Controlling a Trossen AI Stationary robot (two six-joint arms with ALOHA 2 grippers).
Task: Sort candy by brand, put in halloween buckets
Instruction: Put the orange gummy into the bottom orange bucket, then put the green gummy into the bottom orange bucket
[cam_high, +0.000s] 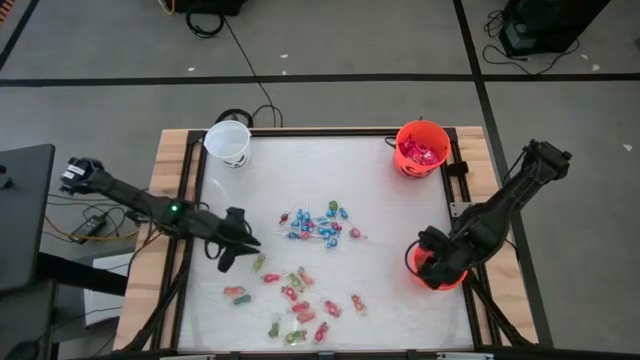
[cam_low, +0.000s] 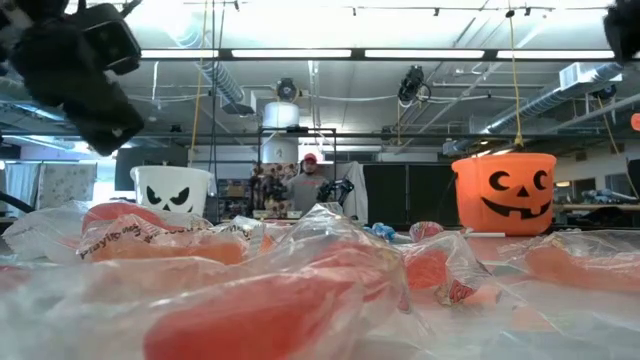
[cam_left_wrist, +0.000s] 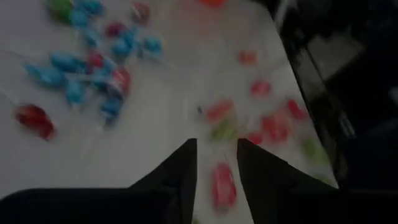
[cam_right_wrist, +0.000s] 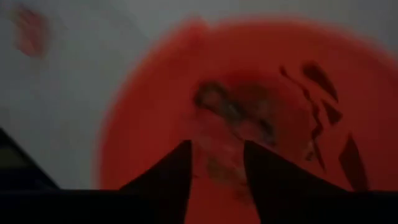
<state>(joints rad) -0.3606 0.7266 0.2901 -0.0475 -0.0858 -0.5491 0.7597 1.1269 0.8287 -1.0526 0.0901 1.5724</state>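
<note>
While the candy (cam_high: 300, 270) lies scattered mid-table from above, the left gripper (cam_high: 232, 243) hovers just beside it and the right gripper (cam_high: 432, 262) hangs over the near orange bucket (cam_high: 440, 280). Each wrist view shows jaws slightly apart, holding nothing. These crinkly wrappers look light and slippery, so I'd pinch across a sweet's body.

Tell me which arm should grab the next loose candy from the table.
Left. The left gripper hovers open right beside the loose candy, with a red piece showing between its fingers. The right gripper is over the near orange bucket, far from the pile.
</note>
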